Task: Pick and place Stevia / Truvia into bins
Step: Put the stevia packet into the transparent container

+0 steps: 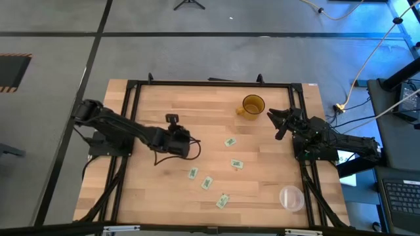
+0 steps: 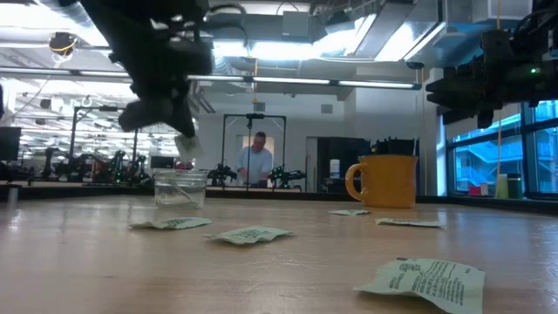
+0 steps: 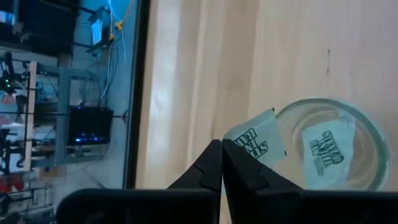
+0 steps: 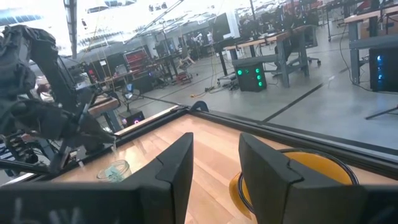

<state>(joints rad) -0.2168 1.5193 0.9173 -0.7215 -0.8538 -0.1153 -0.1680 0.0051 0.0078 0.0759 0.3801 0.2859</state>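
My left gripper hangs over the middle of the table, shut on a white Stevia packet just above the small clear glass cup. Another packet lies inside the cup. Several more packets lie flat on the wood, among them one at the near edge and one toward the mug. My right gripper waits open near the table's right edge, just to the right of the amber mug. My left gripper pinches the packet by one edge between its two shut fingertips, coming from above and pointing down. The packet is lifted clear and hangs below the fingers, over the rim of the glass cup.
The amber mug stands at the far right of the table. A wider clear plastic container sits near the near right corner. A black frame runs around the table top. A person stands in the room beyond.
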